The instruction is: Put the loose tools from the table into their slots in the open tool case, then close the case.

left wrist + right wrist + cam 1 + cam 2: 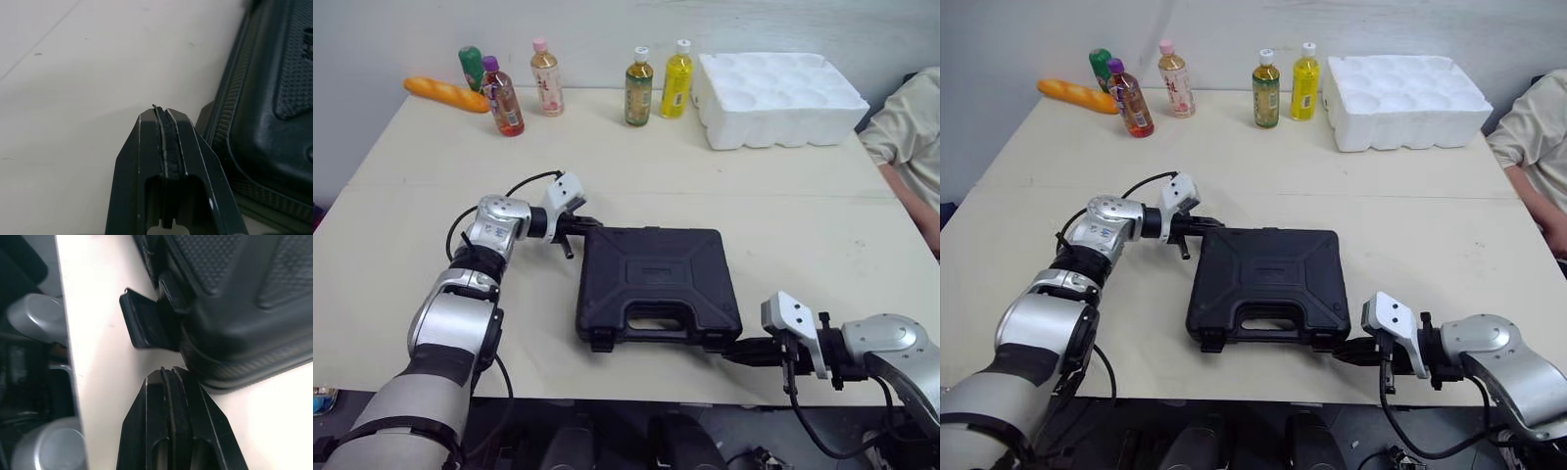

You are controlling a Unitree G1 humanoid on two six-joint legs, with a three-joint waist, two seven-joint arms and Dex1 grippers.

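The black tool case [656, 279] lies with its lid down in the middle of the table, handle toward the front edge. My left gripper [588, 225] is shut and empty at the case's back left corner; in the left wrist view its fingertips [164, 111] sit just beside the case's side wall [254, 147]. My right gripper [732, 352] is shut and empty, low at the case's front right corner. In the right wrist view its tips [168, 372] almost touch the case, next to a latch [144, 325] that stands flipped out. No loose tools lie on the table.
Several drink bottles [638, 88] and an orange bread loaf [445, 94] stand along the table's back edge. A white foam tray [773, 98] sits at the back right. A person's sleeve [906, 127] is at the right side. The table's front edge [636, 399] runs just beyond the case.
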